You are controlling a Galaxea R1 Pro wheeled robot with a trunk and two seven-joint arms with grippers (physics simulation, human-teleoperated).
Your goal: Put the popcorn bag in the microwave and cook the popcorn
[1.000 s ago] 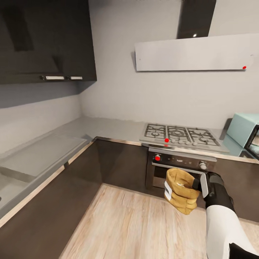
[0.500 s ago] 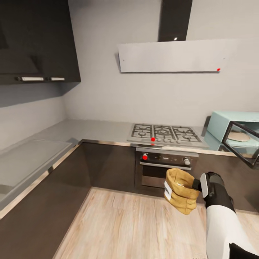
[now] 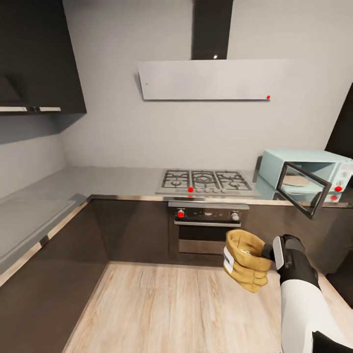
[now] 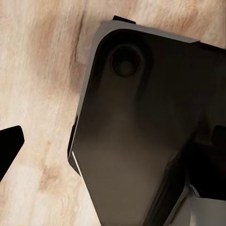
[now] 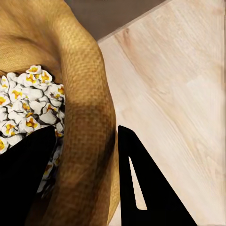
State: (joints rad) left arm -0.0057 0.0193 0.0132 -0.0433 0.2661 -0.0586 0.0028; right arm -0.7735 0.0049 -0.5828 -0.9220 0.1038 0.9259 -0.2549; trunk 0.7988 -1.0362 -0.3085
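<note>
My right gripper (image 3: pixel 267 252) is shut on the rolled rim of the mustard-tan popcorn bag (image 3: pixel 245 260), holding it in the air above the wood floor, in front of the oven. In the right wrist view one black finger sits inside the bag (image 5: pixel 80 94) and the other outside, pinching its wall. Puffed white-and-yellow popcorn (image 5: pixel 28 103) lies inside. The pale mint-blue microwave (image 3: pixel 314 164) stands on the grey countertop (image 3: pixel 113 179) at the right, its dark glass door (image 3: pixel 304 189) swung open and the beige turntable (image 3: pixel 296 180) showing. A black fingertip (image 4: pixel 7 146) of my left gripper hangs over the floor.
The steel gas hob (image 3: pixel 206 180) sits left of the microwave above the black-and-steel oven (image 3: pixel 208 230), under a white slab hood (image 3: pixel 211 80). Dark cabinet fronts line the left side and back. My own dark base (image 4: pixel 141 132) shows in the left wrist view.
The camera has swung to the right, bringing the whole microwave and its open door into view. The bag stays held in my right gripper in the same pose.
</note>
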